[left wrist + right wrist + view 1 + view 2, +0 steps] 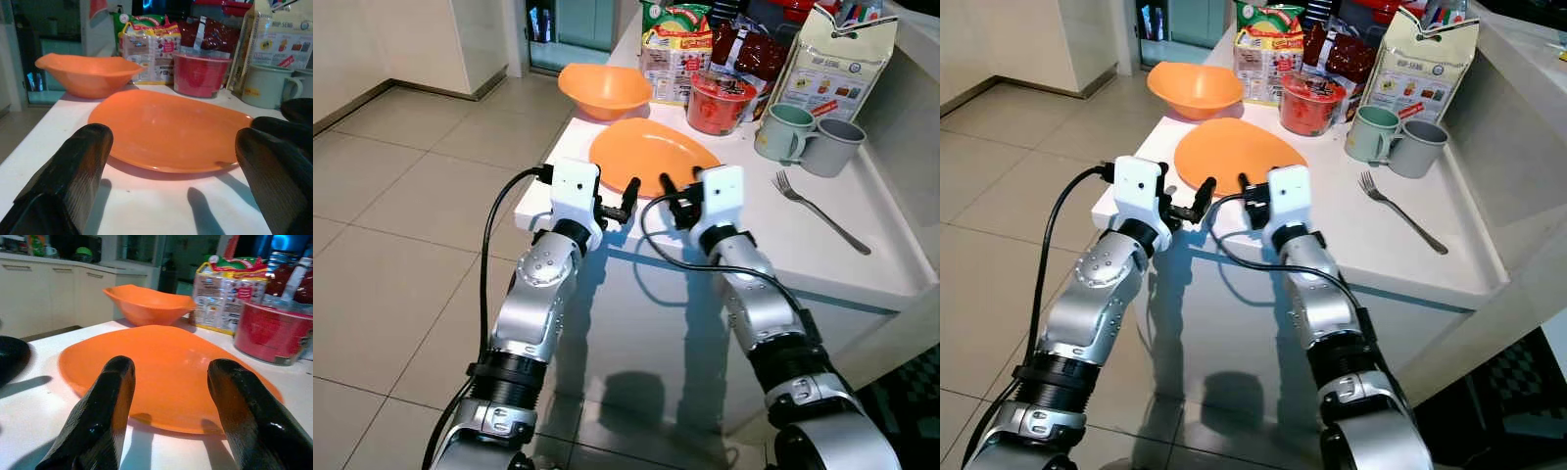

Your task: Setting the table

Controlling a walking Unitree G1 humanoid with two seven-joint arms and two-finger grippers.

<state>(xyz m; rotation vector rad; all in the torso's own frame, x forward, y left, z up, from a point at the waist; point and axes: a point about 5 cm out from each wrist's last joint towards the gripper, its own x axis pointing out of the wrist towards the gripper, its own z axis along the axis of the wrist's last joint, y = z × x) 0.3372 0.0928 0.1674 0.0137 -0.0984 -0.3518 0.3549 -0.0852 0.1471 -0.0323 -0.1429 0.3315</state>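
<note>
Left pincer (pixel 625 208) is sitting right at the near-left corner of the white bench (pixel 773 240), fingers spread apart and holding nothing, pointed at the near rim of the orange plate (pixel 651 154). Right pincer (pixel 672 192) is just beside it, also spread and empty, with its tips hovering over the plate's near edge; from the right wrist camera the two black fingers (pixel 100 421) straddle that rim without clearly touching it. The two pincers are close together, so there's not much gap between them. The plate lies flat near the bench's left edge, and the orange bowl (pixel 604 90) sits behind it, close to the far-left edge. Back of the bench is pretty crowded: a red tub (pixel 720 101), snack packets (pixel 675 49) and a big white bag (pixel 837 61) packed together. A green mug and a grey mug stand touching each other to the right of the plate, and a fork (pixel 819 223) lies diagonally on the bare white stretch nearer the front right. That right-front part of the bench is the roomiest bit. Tiled floor (pixel 401 186) runs off to the left of the bench.
</note>
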